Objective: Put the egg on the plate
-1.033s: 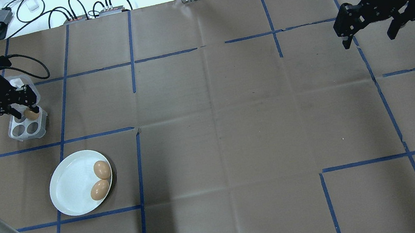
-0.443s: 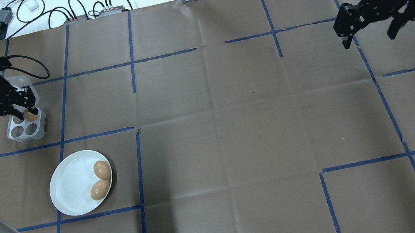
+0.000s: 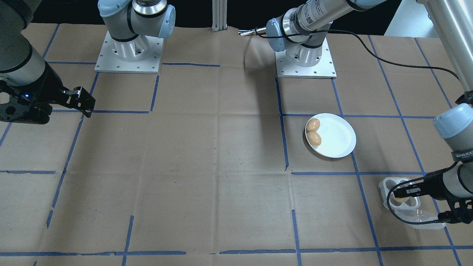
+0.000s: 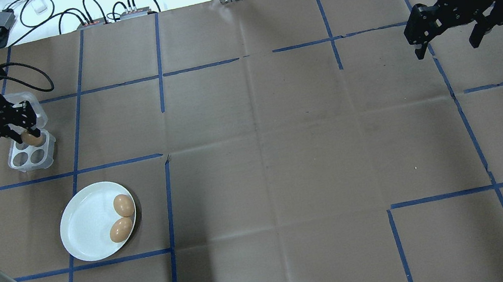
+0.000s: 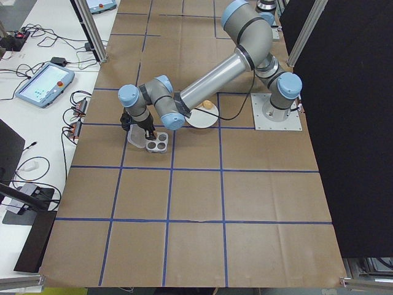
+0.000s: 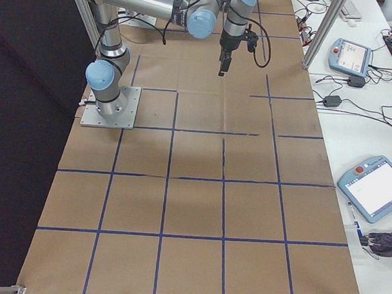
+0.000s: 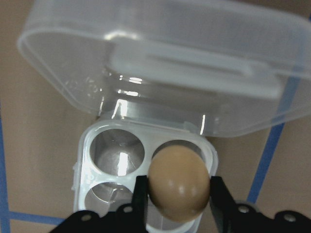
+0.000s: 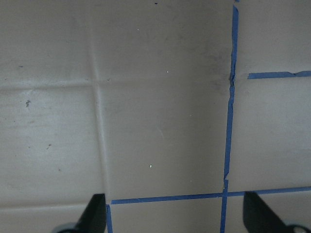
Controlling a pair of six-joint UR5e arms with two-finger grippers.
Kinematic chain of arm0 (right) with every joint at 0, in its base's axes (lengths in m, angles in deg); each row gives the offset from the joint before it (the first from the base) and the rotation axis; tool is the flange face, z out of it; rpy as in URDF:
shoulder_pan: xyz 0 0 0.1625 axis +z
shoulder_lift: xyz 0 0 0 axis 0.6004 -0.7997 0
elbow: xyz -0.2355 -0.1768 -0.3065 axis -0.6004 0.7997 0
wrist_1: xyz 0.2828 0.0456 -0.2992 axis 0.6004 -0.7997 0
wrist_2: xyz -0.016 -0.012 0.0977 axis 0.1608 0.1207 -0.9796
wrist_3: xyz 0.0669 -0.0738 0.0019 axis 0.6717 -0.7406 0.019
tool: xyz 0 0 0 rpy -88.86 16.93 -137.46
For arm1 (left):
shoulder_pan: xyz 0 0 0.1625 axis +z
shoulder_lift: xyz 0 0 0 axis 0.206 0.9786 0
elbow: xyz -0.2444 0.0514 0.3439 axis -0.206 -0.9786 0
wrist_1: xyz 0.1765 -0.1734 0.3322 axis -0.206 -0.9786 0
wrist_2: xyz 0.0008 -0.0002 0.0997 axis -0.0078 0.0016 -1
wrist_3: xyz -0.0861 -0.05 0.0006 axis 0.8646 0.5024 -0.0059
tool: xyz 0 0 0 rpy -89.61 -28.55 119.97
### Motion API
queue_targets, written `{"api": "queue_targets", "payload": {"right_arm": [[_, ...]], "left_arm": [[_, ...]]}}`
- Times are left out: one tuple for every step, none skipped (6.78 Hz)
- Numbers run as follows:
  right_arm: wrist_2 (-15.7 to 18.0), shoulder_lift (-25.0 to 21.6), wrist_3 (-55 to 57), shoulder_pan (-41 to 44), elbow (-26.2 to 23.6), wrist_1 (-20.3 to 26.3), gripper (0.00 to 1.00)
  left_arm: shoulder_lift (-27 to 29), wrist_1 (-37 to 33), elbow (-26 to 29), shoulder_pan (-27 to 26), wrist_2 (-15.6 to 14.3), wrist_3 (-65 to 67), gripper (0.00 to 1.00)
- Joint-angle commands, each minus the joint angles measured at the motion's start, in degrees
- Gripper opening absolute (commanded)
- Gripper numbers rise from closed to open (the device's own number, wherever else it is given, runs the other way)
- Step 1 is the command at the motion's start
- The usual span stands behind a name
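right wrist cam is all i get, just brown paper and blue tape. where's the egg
Observer: The egg sits between the left gripper's fingers, over the clear tray.
Operator: other cups full?
Observer: No, the other three cups look empty.
Operator: and the plate
Observer: The plate already holds two eggs, touching each other near one rim.
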Motion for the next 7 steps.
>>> {"api": "queue_targets", "payload": {"right_arm": [[0.0,0.0,0.0,0.0,0.0,0.0,1.0],[0.0,0.0,0.0,0.0,0.0,0.0,1.0],[0.0,0.0,0.0,0.0,0.0,0.0,1.0],[0.0,0.0,0.0,0.0,0.0,0.0,1.0],[0.0,0.0,0.0,0.0,0.0,0.0,1.0],[0.0,0.0,0.0,0.0,0.0,0.0,1.0],[0.0,0.0,0.0,0.0,0.0,0.0,1.0]], "left_arm": [[-2.93,-5.05,-0.58,-0.05,0.26,0.29,0.0],[-5.22,-8.99,-2.16,-0.31,1.05,2.03,0.0],[-8.63,-9.9,-6.79,-1.1,1.14,5.44,0.0],[-12.67,-10.17,-13.36,-1.89,3.41,8.0,0.0],[-16.8,-10.26,-19.69,-2.94,4.73,11.42,0.0],[-18.84,-10.17,-24.71,-3.91,4.92,13.45,0.0],[-19.04,-9.73,-28.15,-4.52,6.49,14.26,0.0]]}}
